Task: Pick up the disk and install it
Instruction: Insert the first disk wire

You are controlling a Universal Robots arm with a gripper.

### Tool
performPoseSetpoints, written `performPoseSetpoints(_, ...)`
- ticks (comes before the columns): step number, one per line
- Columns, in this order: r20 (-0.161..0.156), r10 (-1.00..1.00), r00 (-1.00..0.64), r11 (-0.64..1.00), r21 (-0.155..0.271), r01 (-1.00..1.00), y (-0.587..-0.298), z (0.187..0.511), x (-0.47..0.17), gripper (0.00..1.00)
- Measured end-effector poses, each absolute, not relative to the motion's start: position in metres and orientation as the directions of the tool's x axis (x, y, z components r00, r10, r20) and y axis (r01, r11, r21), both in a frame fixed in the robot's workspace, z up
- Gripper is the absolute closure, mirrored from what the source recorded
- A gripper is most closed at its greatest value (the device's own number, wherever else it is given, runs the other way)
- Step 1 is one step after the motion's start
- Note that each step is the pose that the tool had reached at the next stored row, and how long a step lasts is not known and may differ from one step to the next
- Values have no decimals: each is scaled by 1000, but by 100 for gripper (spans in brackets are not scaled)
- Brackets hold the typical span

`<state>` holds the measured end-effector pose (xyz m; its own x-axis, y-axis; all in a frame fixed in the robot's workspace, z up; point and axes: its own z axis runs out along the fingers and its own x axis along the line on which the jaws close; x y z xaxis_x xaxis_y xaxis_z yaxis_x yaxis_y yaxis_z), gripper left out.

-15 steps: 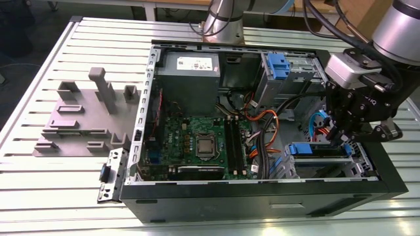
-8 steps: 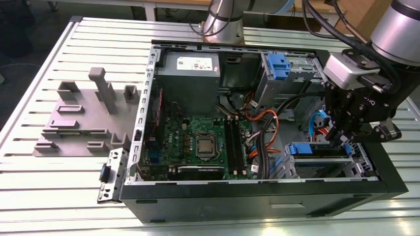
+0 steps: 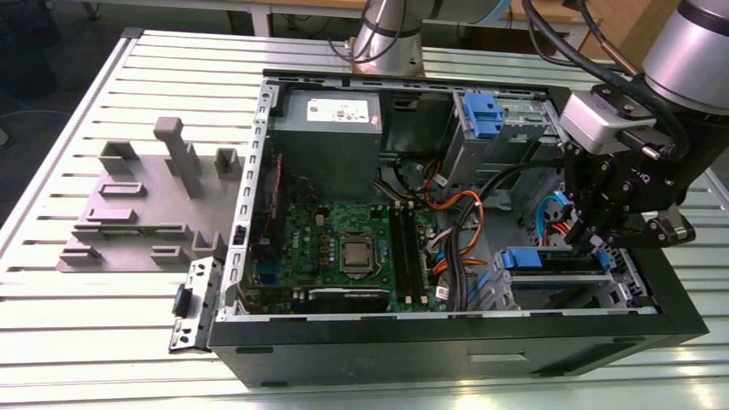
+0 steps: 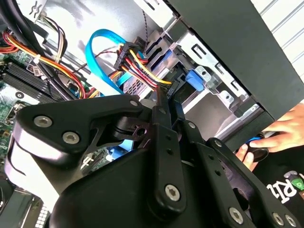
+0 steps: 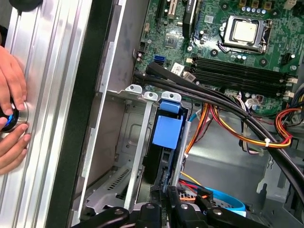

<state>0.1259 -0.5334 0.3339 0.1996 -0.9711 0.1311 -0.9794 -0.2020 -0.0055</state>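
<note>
first wrist view: disk (image 5: 164, 156) sits in bay; jaws' state cannot tell; nearby cables (image 5: 223, 128) risk snagging.

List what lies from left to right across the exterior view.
Grey fixture block → loose metal bracket → green motherboard → orange cable bundle → disk with blue latch → gripper.

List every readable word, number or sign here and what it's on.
White sticker on the power-supply box: print too small to read.
Black garment: lettering cut off, unreadable.
Motherboard: markings too small.
Nothing reads clearly.
</note>
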Motion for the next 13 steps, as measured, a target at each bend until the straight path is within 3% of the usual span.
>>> performPoseSetpoints(5,127,-972,197,-200,-13,-980,-536,333,125,82)
performPoseSetpoints(13,92,-977,190,-193,-24,-981,-537,331,122,82)
